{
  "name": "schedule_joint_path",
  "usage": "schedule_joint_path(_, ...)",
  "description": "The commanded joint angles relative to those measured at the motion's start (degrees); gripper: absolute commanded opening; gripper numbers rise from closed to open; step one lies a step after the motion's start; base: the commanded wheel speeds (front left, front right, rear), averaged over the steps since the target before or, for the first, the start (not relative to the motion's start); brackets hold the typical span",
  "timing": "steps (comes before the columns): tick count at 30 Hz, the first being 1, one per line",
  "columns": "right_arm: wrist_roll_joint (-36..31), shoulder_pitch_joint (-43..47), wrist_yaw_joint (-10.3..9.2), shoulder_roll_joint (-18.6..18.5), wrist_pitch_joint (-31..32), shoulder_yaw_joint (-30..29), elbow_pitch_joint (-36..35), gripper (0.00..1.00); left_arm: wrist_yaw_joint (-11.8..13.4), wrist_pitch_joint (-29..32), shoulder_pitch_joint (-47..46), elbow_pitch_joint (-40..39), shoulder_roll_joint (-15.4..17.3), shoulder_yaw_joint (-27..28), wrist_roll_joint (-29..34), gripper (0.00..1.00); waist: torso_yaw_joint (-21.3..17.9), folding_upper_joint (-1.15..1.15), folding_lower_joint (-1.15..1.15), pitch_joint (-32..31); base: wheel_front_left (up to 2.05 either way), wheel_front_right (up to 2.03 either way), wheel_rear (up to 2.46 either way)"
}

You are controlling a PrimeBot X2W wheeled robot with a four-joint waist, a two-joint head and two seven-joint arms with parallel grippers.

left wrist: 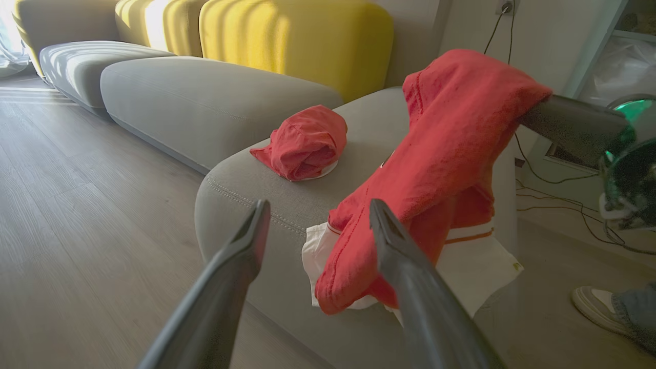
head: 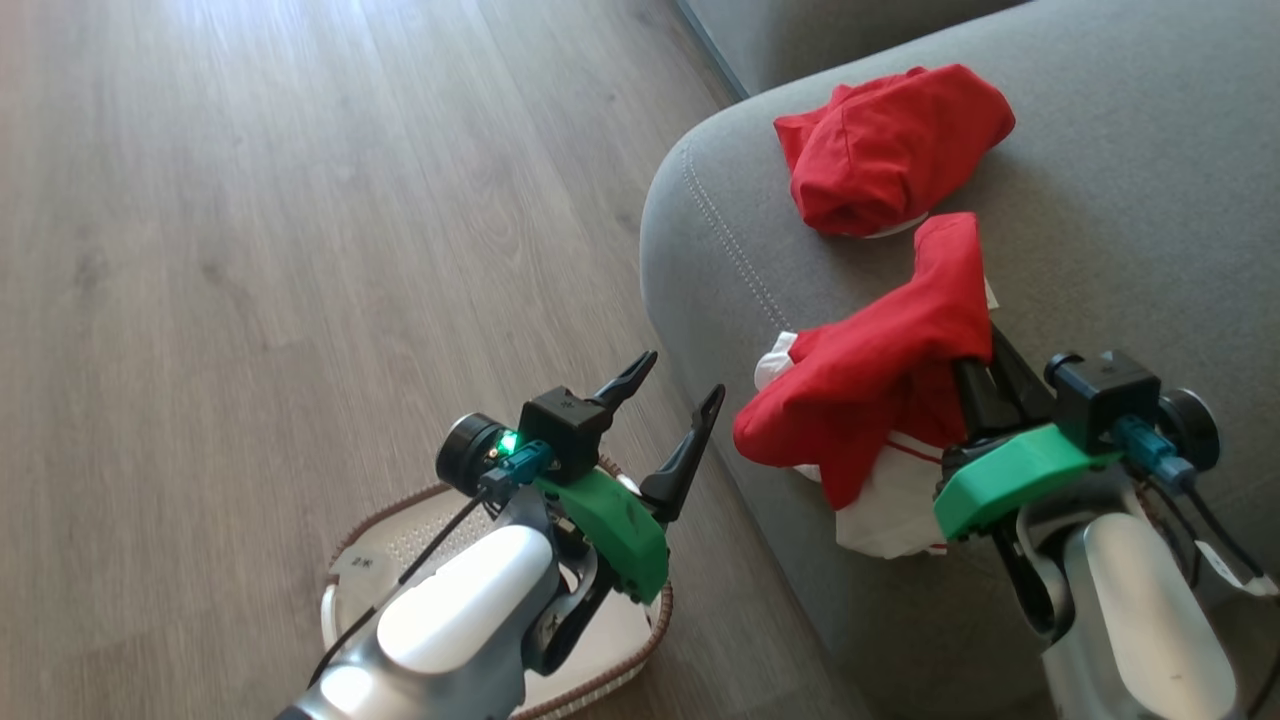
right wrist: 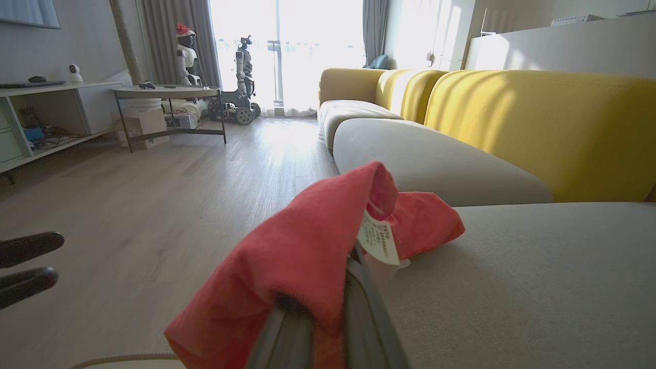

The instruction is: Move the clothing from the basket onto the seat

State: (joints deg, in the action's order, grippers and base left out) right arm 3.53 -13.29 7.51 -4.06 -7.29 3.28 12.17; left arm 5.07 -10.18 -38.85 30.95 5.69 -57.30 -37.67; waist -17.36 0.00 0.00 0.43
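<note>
Your right pincer is clamped on the hanging garment, which drapes over both fingers and hides their tips. In the right wrist view the two grey fingers rise close together with red cloth pinched between them, and a small white label dangles just beside them. The garment is lifted above the seat. Its red part falls toward the front edge, and its white, red-striped trim hangs against the rounded front of the cushion and seems to touch it.

The bundle, the other red garment, already lies balled up on the seat. It is farther back, near the stitched seam at the corner and just beyond the hanging garment, but apart from it.

Your left pincer has its fingers spread apart and holds nothing. It hovers over the basket, tips pointing toward the seat's corner. The basket stands on the wooden floor beside the sofa, mostly covered by your left forearm.

A person's shoe shows on the floor past the sofa's end.
</note>
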Motion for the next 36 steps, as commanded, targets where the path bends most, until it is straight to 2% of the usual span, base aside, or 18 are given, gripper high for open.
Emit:
schedule_joint_path(1, 0.3, -2.8, -0.02, -0.1, 0.2, 0.9, -2.8, 0.0, 0.3, -0.6, -2.3, -1.1, 0.4, 1.5, 0.4, 1.0, -0.1, 0.0, 0.0, 0.7, 0.0, 0.0, 0.0)
schedule_joint_path(8, 0.1, -12.4, -0.02, -2.1, 1.8, 0.5, -2.0, 0.0, 0.9, -0.9, -3.4, -1.5, 0.7, 1.5, 0.9, 1.0, 1.3, 0.0, 0.0, 3.7, 0.0, 0.0, 0.0)
schedule_joint_path(16, -0.3, -31.5, -0.02, -7.6, 2.7, 0.2, 6.0, 0.0, 1.9, -1.1, -5.2, -4.3, 1.6, 1.7, 1.8, 1.0, 4.7, 0.0, 0.0, 8.3, 0.0, 0.0, 0.0)
schedule_joint_path(19, -0.1, -36.3, -0.02, -8.9, 2.7, -0.6, 8.9, 0.0, 2.1, -0.9, -5.6, -5.0, 1.9, 1.5, 2.1, 1.0, 5.8, 0.0, 0.0, 9.5, 0.0, 0.0, 0.0)
schedule_joint_path(29, -7.6, -53.9, -0.02, -17.6, 2.2, -9.6, 20.9, 0.0, 3.1, 0.7, -7.7, -9.0, 3.9, 0.7, 3.7, 1.0, 11.4, 0.0, 0.0, 15.4, 0.0, 0.0, 0.0)
schedule_joint_path(36, -13.9, -59.0, -0.02, -22.2, 2.2, -13.2, 27.8, 0.0, 4.0, 1.5, -8.7, -12.1, 4.9, 0.6, 4.6, 1.0, 14.9, 0.0, 0.0, 18.7, 0.0, 0.0, 0.0)
